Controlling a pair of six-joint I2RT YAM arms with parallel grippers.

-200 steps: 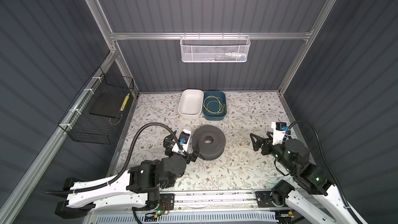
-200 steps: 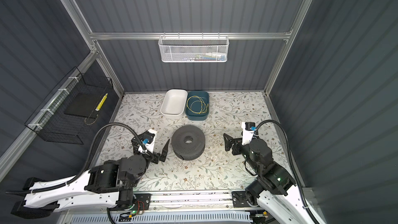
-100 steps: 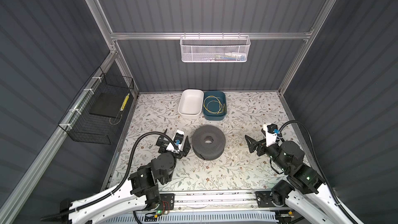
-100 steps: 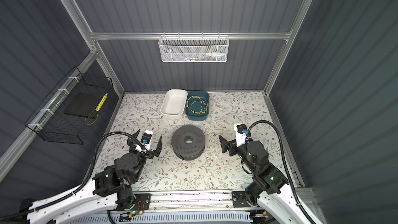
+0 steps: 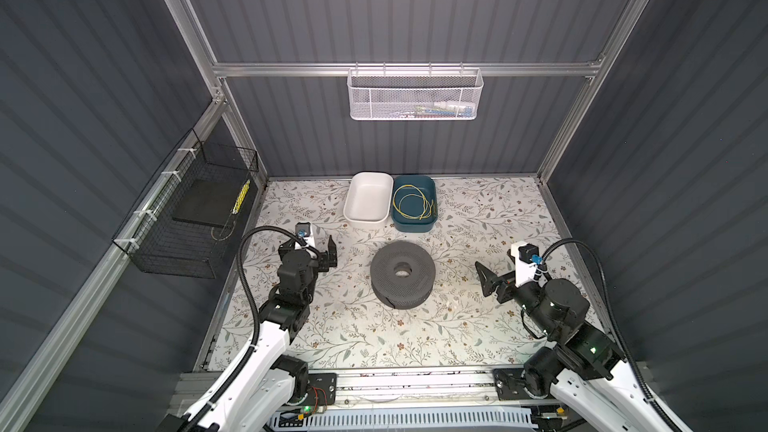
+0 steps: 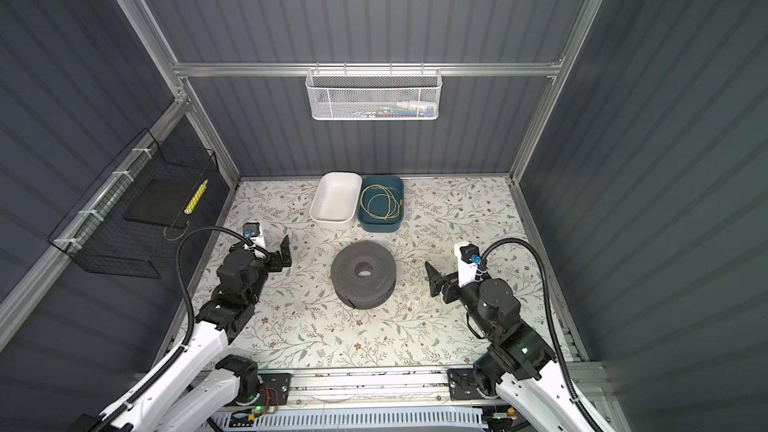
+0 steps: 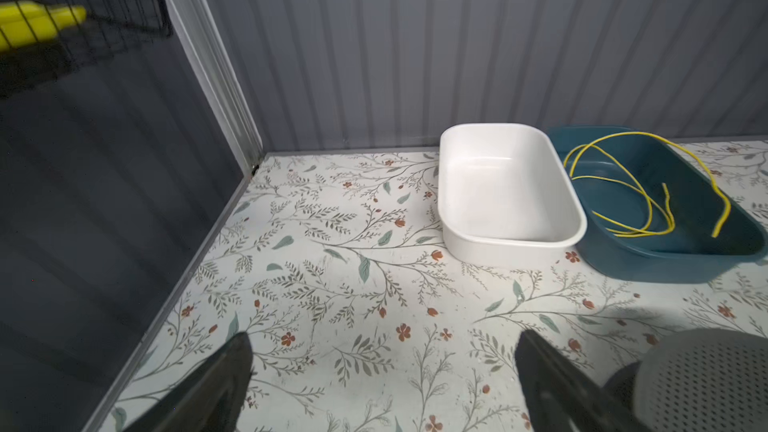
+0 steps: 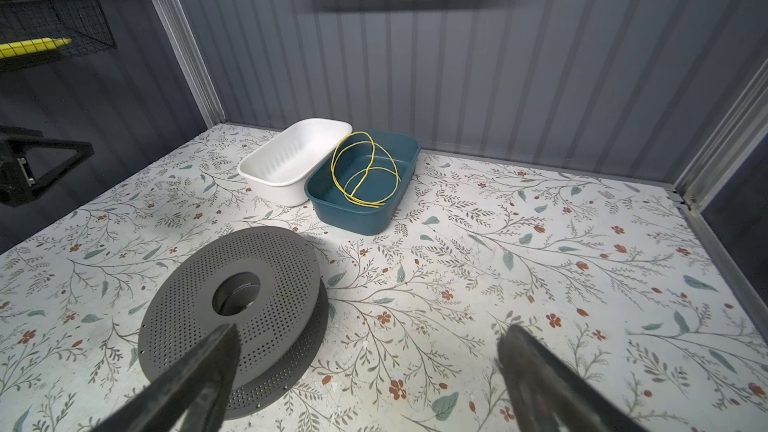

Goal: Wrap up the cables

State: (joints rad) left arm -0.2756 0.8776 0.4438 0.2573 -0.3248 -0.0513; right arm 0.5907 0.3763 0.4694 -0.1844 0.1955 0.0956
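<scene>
A grey perforated spool [image 5: 402, 275] [image 6: 363, 274] lies flat mid-table; it also shows in the right wrist view [image 8: 232, 305] and at the edge of the left wrist view [image 7: 702, 380]. No loose black cables show in any view. A dark band runs between the spool's flanges, and I cannot tell whether it is cord. My left gripper [image 5: 309, 249] [image 6: 262, 249] [image 7: 384, 367] hovers open and empty to the left of the spool. On the spool's right, my right gripper [image 5: 498, 280] [image 6: 449, 280] [image 8: 370, 359] is open and empty, one finger over the spool's rim in its wrist view.
An empty white bin [image 5: 369, 199] and a teal bin [image 5: 413, 203] holding a yellow wire coil [image 5: 411, 201] stand at the back. A black wire basket [image 5: 187, 218] hangs on the left wall. A white mesh basket [image 5: 415, 95] hangs on the back wall.
My left gripper has drawn away from the spool's left edge, leftward and toward the back. The right gripper has barely shifted. Both stay open.
</scene>
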